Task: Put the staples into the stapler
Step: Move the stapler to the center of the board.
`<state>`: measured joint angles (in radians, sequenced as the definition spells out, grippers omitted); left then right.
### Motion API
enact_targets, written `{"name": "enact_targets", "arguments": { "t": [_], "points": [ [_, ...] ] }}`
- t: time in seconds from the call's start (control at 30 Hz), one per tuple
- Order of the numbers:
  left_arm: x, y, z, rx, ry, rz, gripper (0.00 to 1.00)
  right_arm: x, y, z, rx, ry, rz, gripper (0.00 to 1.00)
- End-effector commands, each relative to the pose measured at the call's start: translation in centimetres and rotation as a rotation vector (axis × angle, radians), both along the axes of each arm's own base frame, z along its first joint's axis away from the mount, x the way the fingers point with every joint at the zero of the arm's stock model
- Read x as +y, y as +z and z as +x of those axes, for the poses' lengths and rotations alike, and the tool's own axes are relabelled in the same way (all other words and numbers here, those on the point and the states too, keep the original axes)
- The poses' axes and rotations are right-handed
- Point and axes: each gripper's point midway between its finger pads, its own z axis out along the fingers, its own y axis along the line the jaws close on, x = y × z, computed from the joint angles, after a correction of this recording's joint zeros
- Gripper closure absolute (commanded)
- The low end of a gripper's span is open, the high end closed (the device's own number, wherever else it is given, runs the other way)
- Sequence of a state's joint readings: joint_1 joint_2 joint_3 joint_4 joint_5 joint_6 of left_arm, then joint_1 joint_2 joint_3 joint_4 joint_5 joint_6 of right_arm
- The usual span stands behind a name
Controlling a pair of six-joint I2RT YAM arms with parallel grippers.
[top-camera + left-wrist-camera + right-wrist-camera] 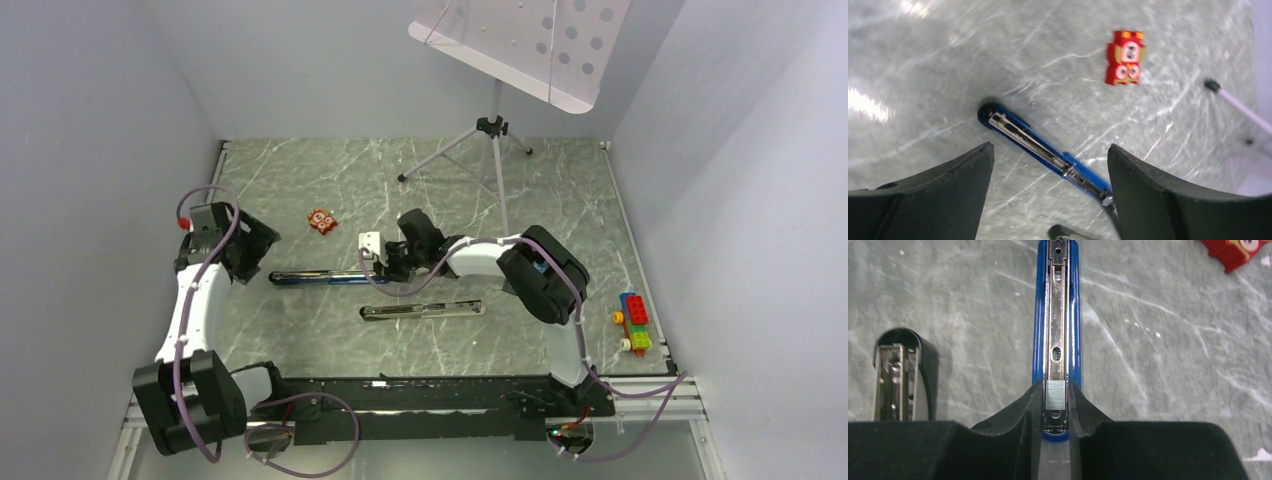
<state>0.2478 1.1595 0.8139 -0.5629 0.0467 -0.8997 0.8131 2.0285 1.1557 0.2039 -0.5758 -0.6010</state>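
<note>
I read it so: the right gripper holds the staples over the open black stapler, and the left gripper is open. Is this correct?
Not fully. The staples are over the blue stapler, not the black stapler beside it; the right wrist view shows this. The right gripper does hold them, and the left gripper is open.

Staplers: two are being counted: blue stapler (1056, 315), black stapler (895, 375).
Staples (1055, 394): one block, between the right fingers (1008, 420).
Brick clusters: two: red cluster (1124, 57), multicoloured cluster (633, 320).
Tripod (491, 128): one.

Stapler (330, 277), centre-left, staples (1055, 394) on its rail at the right end; second stapler (423, 311) just before it; small brick (321, 221) behind; brick stack (632, 321) far right
</note>
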Motion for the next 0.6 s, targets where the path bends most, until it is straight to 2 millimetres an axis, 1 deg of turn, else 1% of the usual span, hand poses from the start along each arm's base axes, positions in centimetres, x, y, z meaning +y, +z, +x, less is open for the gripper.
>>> {"name": "enact_targets", "arguments": {
  "t": [0.0,0.07,0.13,0.23,0.37,0.47,0.53,0.57],
  "points": [
    [-0.7,5.3,2.1,-0.224,-0.457,0.256,0.13,-3.0,-0.7,0.4,0.068,0.016,-0.100,0.96],
    [-0.9,5.6,1.9,-0.228,-0.572,0.319,0.13,-3.6,-0.6,0.4,0.091,0.044,-0.128,0.95],
    [-1.3,5.5,1.5,-0.244,-0.677,0.367,0.13,-4.8,-0.7,0.5,0.121,0.055,-0.170,0.95],
    [-1.6,5.9,1.1,-0.289,-0.784,0.456,0.13,-6.6,-0.4,1.9,0.114,0.048,-0.197,0.95],
    [-1.6,7.9,1.1,-0.406,-0.857,0.628,0.13,-8.9,-0.2,3.6,0.103,0.051,-0.241,0.95],
    [-1.6,9.2,1.3,-0.477,-0.872,0.704,0.12,-10.3,-0.7,4.3,0.074,0.068,-0.273,0.94],
    [-2.3,9.4,1.2,-0.504,-0.917,0.708,0.12,-11.2,-1.2,5.0,0.068,0.064,-0.289,0.94],
    [-2.8,9.2,1.2,-0.519,-0.958,0.701,0.12,-11.3,-1.0,5.2,0.073,0.072,-0.284,0.94]
  ]
}}
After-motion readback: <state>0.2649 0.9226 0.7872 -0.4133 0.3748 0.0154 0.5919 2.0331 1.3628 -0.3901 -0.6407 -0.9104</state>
